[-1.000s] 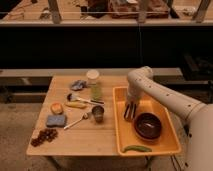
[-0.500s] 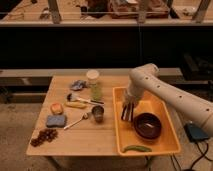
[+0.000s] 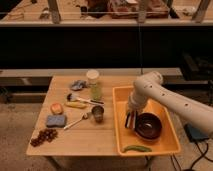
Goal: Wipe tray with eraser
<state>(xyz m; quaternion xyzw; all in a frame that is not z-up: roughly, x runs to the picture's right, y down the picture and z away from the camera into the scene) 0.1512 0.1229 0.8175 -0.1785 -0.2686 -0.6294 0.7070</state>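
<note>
The bright-yellow tray (image 3: 170, 142) lies on the right half of the wooden table. My gripper (image 3: 131, 121) reaches down from the white arm (image 3: 150, 90) into the tray's left part, just left of a brown bowl (image 3: 148, 126). The dark and white stripes are its fingers, well above the tray floor, with nothing to be seen between them. The gripper looks shut. A green pod (image 3: 136, 148) lies at the tray's front.
On the table left of the tray are a metal cup (image 3: 98, 113), spoon (image 3: 77, 120), black-handled brush (image 3: 82, 99), banana (image 3: 76, 105), orange fruit (image 3: 56, 108), blue-grey sponge (image 3: 56, 120), grapes (image 3: 44, 136), a crumpled cloth (image 3: 78, 85) and a tall green cup (image 3: 93, 85).
My gripper has slid a little toward the tray's front, next to the brown bowl. Nothing else has moved.
</note>
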